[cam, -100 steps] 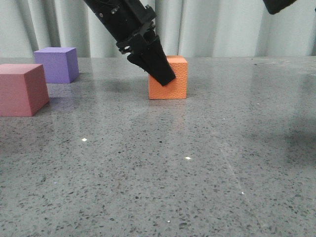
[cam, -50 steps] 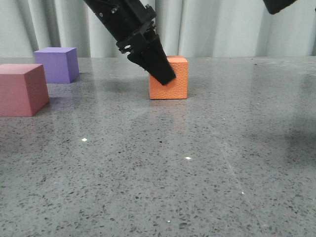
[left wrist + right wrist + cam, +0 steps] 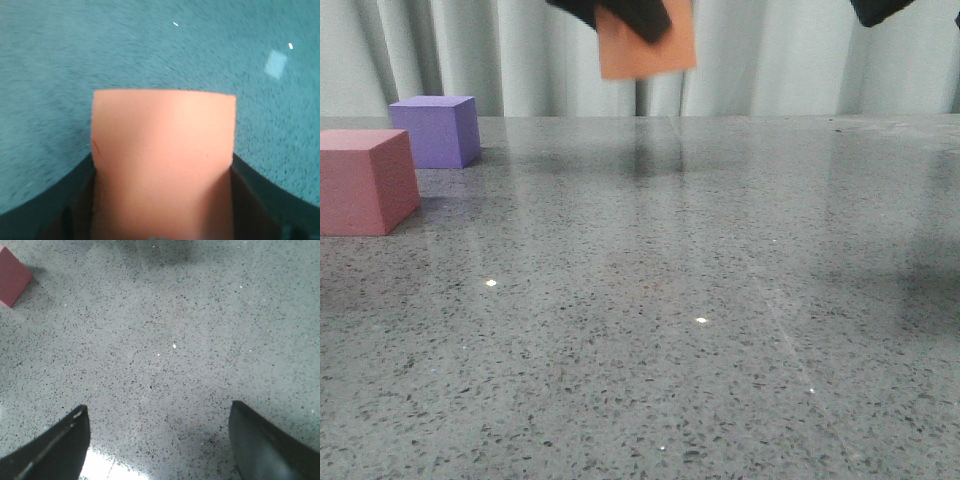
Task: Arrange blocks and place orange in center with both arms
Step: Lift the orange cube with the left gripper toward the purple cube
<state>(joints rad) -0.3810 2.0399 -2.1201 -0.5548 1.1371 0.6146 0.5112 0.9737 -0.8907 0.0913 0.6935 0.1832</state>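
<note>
Overhead, the orange cube [image 3: 646, 45] hangs well clear of the tabletop [image 3: 720, 300], clamped in the left end effector [image 3: 630, 15], of which only the dark fingertips show at the upper edge of the front view. The left wrist view confirms the grasp: the cube's flat face [image 3: 164, 150] fills the space between the two dark fingers [image 3: 75, 210], which press against opposite sides, so the cube is carried squarely and not by a corner. Lifting it this high plausibly gives clearance over the other blocks during transport. The pink-red cube [image 3: 365, 180] and the purple cube [image 3: 435, 130] rest on the tabletop at the left, near each other but apart, the purple one farther back. The right end effector [image 3: 160, 450] is spread wide and grasps nothing; its two dark fingertips frame bare tabletop, with a corner of the pink-red cube [image 3: 12, 277] visible in its wrist view. Its raised, empty pose suggests readiness to reposition one of the resting cubes. Judged from this layout, no row exists yet, and the orange cube's central place remains to be formed.
</note>
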